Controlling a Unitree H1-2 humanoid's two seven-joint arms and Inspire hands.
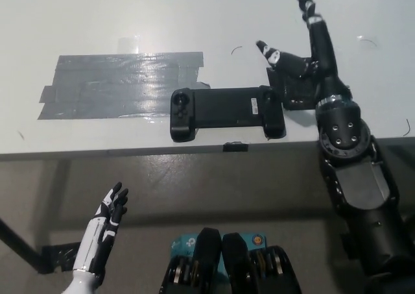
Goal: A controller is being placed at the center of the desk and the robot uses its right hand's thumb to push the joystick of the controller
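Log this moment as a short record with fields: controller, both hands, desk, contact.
controller: black controller lying flat near the front edge of the desk
right robot hand: black right robot hand raised beyond the controller's right end, fingers spread
left robot hand: white left robot hand resting low, below the desk edge, fingers apart
desk: white desk with a grey tape patch left of the controller
contact: no hand touches the controller

The controller (224, 111) lies on the desk (194, 15), just right of the tape patch (117, 85).
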